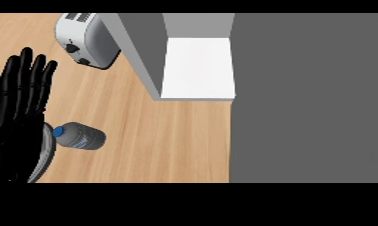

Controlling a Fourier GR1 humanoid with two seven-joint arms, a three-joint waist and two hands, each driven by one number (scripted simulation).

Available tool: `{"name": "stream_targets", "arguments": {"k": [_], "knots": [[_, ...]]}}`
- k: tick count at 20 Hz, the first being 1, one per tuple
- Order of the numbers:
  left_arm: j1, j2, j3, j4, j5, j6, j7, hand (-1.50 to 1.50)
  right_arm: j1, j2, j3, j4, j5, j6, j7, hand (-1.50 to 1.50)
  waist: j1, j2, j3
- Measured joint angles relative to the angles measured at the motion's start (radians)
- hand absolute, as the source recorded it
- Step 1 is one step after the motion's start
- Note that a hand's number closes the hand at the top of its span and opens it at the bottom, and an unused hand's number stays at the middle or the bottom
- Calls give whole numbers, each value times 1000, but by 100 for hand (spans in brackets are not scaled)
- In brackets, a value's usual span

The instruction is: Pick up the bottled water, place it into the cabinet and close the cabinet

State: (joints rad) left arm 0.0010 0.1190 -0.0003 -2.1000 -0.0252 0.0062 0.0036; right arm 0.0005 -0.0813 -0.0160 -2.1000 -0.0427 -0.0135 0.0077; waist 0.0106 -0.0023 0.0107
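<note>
Standing on the wooden counter point(162, 135) near its left edge was one bottle point(78, 136), seen from above: a clear, greyish body with a blue cap. No label or writing on it could be read. One left hand point(22, 95) showed at the counter's left edge, black, its fingers point(29, 70) straight and spread, holding nothing; its grey forearm lay just beside the bottle. The right hand was out of sight. One cabinet point(140, 55) stood open toward the counter's far edge, grey walls around a white shelf point(198, 67), well apart from the bottle. One white toaster point(85, 40) sat by the far left corner, just beside the cabinet.
</note>
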Motion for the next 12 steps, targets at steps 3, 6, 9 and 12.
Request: {"name": "stream_targets", "arguments": {"k": [3,6,9,12], "knots": [[32,5,38,-25,27,-12,-12,-150,3,-11,-5,-26,-14,18,18,-150,-4,1,-6],[116,19,121,-81,109,-43,-44,-150,89,-17,27,-96,-6,51,9,-150,-5,-1,-9],[160,-27,171,-92,203,-3,21,-150,133,-25,83,-133,-66,113,42,-150,0,-3,-10],[216,-36,224,-160,289,11,94,-150,186,-35,123,-193,-101,150,78,-150,0,-4,-10]]}}
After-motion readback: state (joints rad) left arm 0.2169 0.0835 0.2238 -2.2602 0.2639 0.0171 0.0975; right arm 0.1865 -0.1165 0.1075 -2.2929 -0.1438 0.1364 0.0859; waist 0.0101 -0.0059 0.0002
